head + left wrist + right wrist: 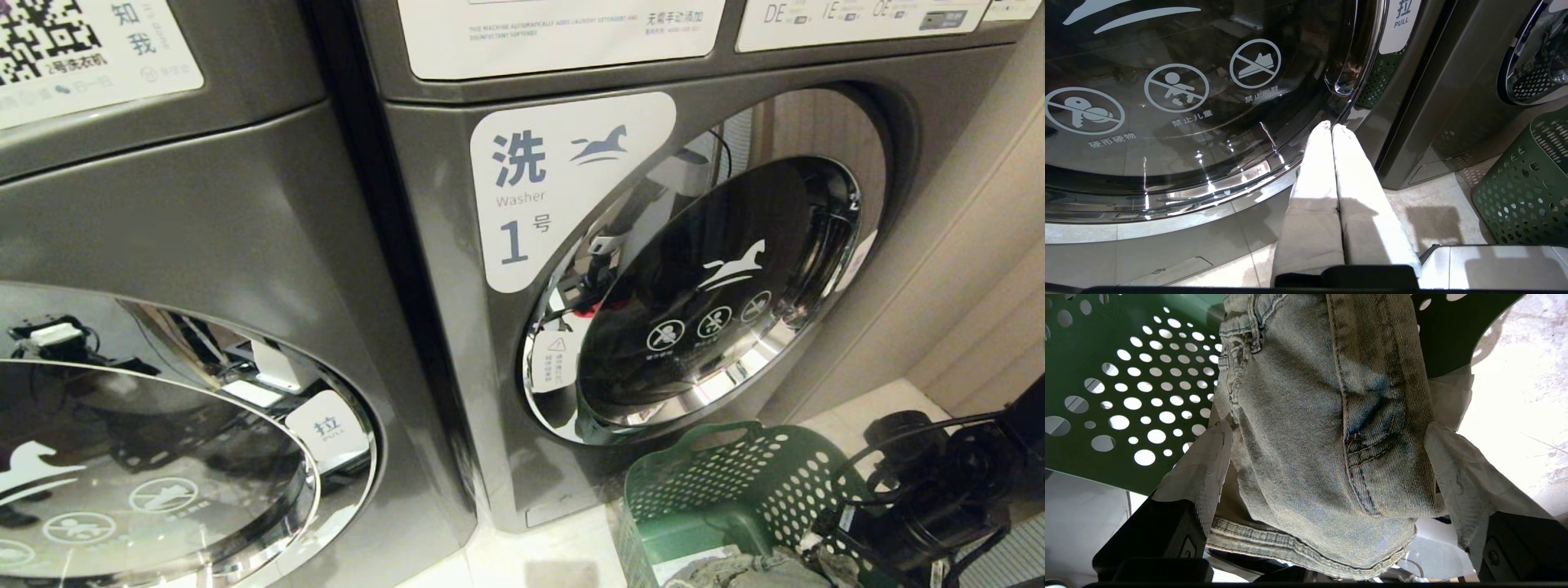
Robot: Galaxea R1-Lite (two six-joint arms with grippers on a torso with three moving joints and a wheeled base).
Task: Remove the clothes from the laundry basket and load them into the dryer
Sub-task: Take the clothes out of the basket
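Observation:
The green perforated laundry basket point(735, 482) stands on the floor at the lower right, in front of the grey machine marked Washer 1. That machine's round glass door point(710, 294) is shut. Faded denim clothes point(751, 567) lie in the basket. My right arm point(931, 490) reaches down into it. In the right wrist view my right gripper point(1327, 428) is open wide, and the denim jeans point(1310, 416) fill the gap between its white padded fingers point(1204, 465). My left gripper point(1331, 125) is shut on nothing, parked low by the neighbouring machine's door.
A second grey machine with a shut round door point(147, 457) and a PULL label stands to the left. The basket point(1527, 192) sits on pale floor tiles point(1437, 220). A beige wall point(963, 269) closes in the right side.

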